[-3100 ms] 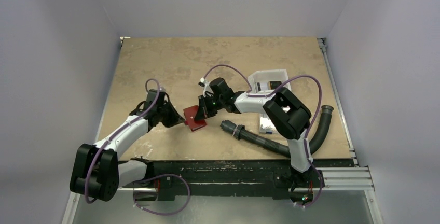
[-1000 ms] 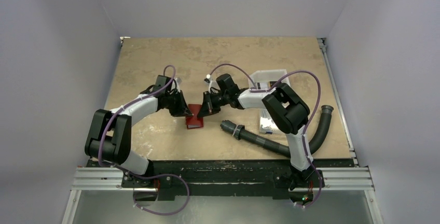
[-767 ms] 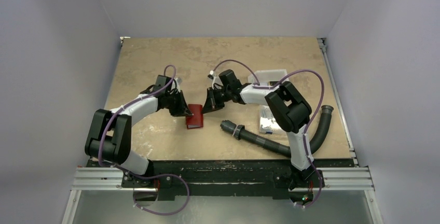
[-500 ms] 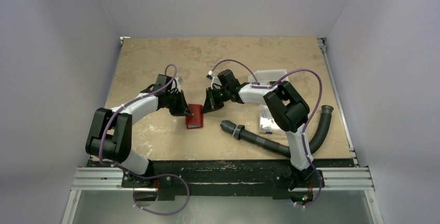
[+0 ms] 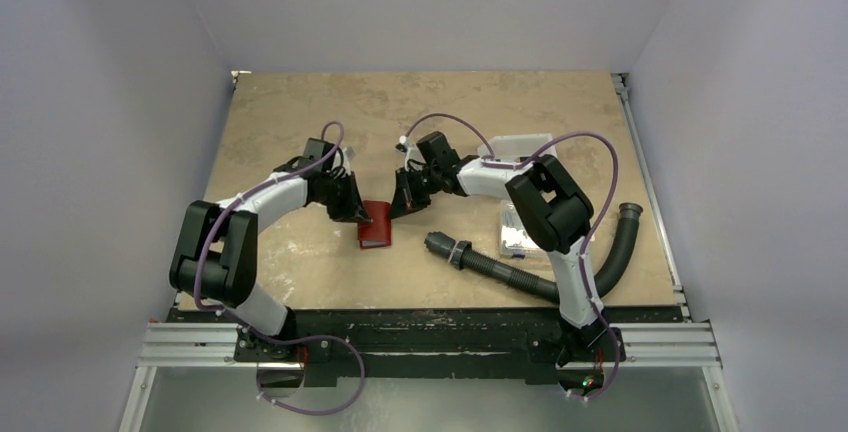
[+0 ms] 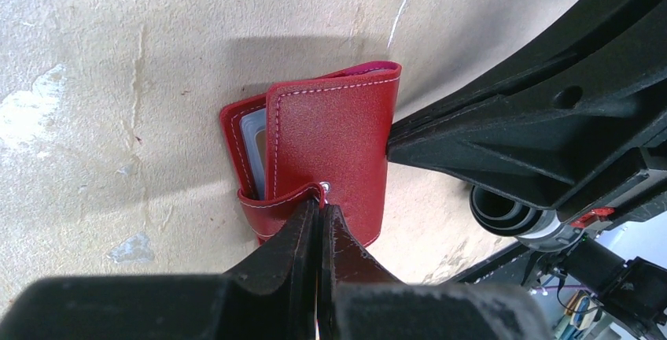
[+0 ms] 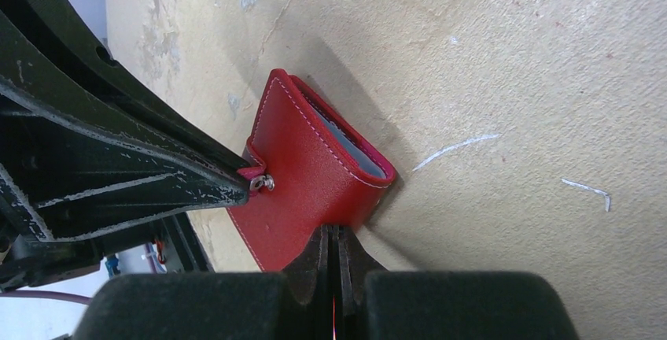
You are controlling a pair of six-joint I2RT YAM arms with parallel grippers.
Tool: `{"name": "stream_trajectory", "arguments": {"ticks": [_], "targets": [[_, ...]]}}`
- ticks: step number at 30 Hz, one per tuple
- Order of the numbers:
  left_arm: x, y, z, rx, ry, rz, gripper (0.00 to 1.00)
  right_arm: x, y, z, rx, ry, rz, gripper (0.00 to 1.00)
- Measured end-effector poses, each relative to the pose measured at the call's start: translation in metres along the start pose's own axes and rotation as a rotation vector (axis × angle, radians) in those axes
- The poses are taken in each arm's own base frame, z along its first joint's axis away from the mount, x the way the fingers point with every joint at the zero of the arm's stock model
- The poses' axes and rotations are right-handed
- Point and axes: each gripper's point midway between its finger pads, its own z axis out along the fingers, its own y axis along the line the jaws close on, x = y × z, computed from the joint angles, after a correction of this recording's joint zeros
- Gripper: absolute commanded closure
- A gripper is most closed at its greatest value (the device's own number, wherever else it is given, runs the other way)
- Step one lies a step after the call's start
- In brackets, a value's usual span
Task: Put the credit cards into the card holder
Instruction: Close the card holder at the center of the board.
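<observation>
Where it sits: small red folding leather card holder (image 6: 330,143), folded, flat on tan table (image 5: 300,122), between both grippers
Cards: pale grey card edge (image 6: 253,147) showing inside holder
Left gripper (image 6: 320,212): closed, pinching holder's snap tab (image 6: 315,192)
Right gripper (image 7: 334,238): closed, tips pressed against holder's cover

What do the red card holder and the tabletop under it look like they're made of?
The card holder looks like leather or faux leather, smooth with a slight sheen: pale stitching runs along its edges, and a small shiny metal snap sits on its tab. The table looks like matte tan board, perhaps fibreboard or coated wood: scratches and pale scuffed patches mark it.
</observation>
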Motion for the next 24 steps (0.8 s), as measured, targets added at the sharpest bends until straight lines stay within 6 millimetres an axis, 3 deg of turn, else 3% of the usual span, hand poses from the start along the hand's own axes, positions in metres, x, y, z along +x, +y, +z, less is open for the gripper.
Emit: {"name": "stream_trajectory", "arguments": {"ticks": [24], "targets": [[0.0009, -0.0056, 0.0103, -0.313, 0.008, 0.127, 1.0, 0.0005, -0.0007, 0.0005, 0.009, 0.015, -0.006, 1.0]]}}
